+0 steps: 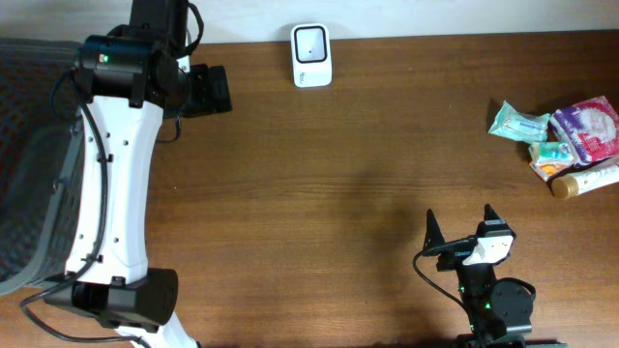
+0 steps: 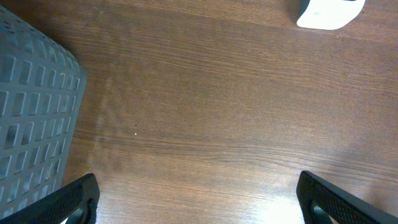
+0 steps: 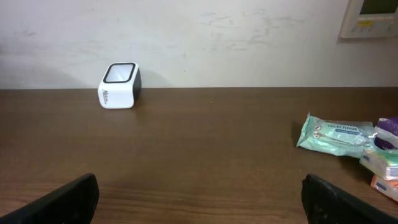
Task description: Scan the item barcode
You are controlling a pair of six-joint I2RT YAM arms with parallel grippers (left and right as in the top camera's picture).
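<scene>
Left gripper spread wide, nothing between fingers, over table at upper left of overhead frame, beside grey basket. Right gripper likewise released, empty, lower right. Items (tissue pack, purple pack, tube) heaped at right edge. White scanner top centre, well apart from both grippers.

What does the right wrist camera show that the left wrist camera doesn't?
Only the right wrist view shows the wall, the green tissue pack and other packets at far right. Only the left wrist view shows the gray mesh basket at its left edge. Both show the brown table and the white scanner, though the left view catches just its corner.
</scene>
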